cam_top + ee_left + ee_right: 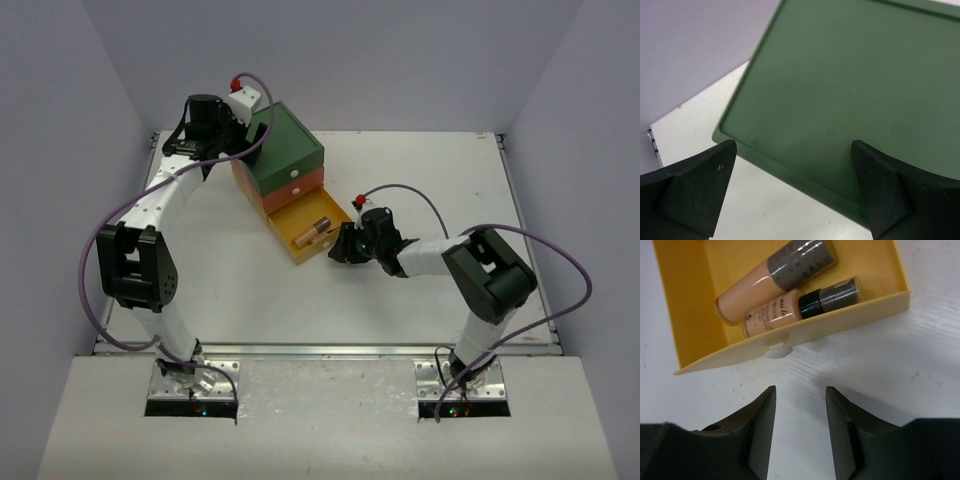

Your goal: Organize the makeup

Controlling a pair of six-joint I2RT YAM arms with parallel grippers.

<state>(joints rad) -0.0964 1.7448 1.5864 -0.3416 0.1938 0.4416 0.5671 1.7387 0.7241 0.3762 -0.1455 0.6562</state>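
Two tan makeup bottles point(757, 285), one grey-capped and one dark-capped point(805, 305), lie side by side in the pulled-out yellow bottom drawer point(685, 300). They also show in the top view point(312, 233). My right gripper point(800, 390) is open and empty, low over the table just in front of the drawer's front wall; in the top view it point(340, 250) sits at the drawer's right front corner. My left gripper point(794, 145) is open wide and empty over the back left edge of the box's green top point(850, 75). No palettes are in view.
The three-drawer box point(287, 150) stands at the back centre, with its green and orange drawers shut and the yellow drawer point(300, 255) sticking out toward the front. The left arm point(150, 215) arches along the left side. White table point(430, 170) and walls surround it.
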